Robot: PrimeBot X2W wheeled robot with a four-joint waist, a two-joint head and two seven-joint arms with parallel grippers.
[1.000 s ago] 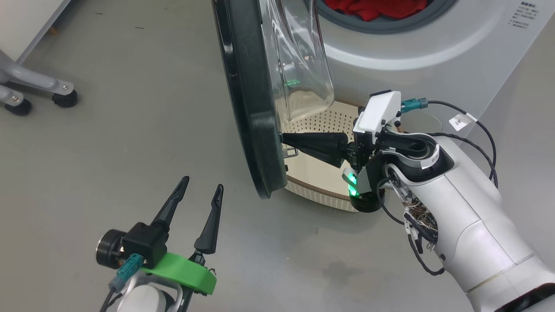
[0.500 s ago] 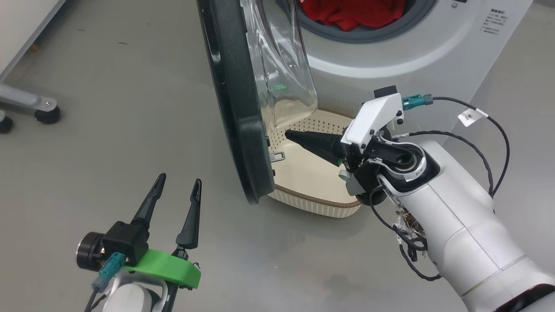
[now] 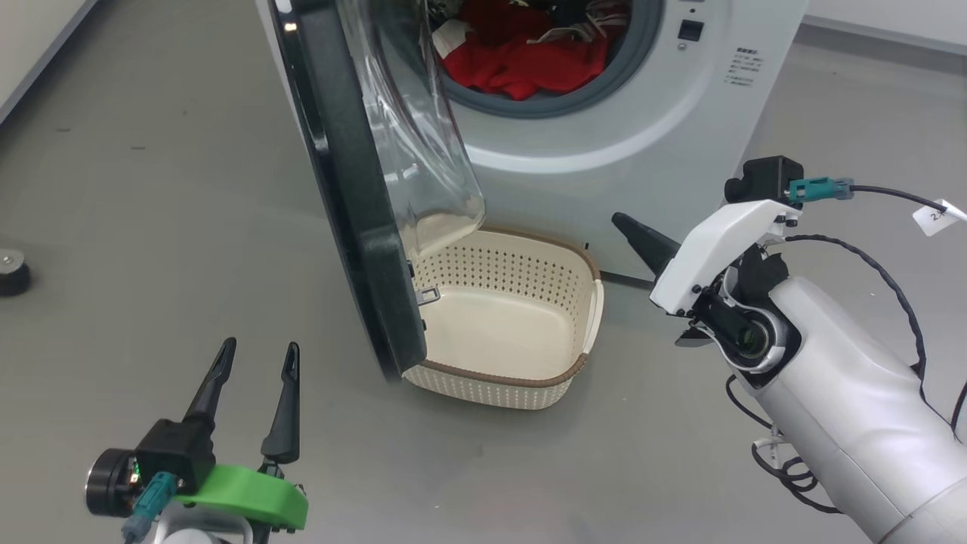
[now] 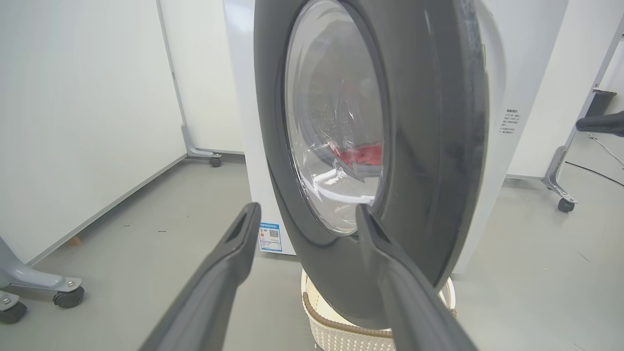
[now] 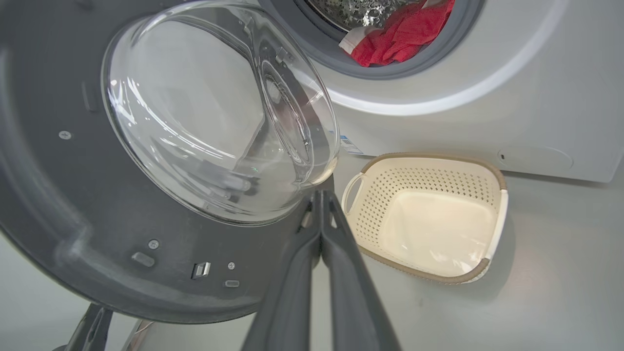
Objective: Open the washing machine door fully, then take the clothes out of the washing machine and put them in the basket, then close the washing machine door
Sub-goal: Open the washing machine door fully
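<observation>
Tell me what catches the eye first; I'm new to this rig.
The black-rimmed washing machine door stands swung open at centre, with the empty cream basket on the floor right beside it. Behind them, red clothes lie heaped in the mouth of the white washing machine.

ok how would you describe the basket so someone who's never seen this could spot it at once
Find the big white washing machine with its black-rimmed round door swung open. On the grey floor just in front, by the door's lower edge, sits the basket. It alone is small, cream, perforated and brown-rimmed, and it is empty.
</observation>
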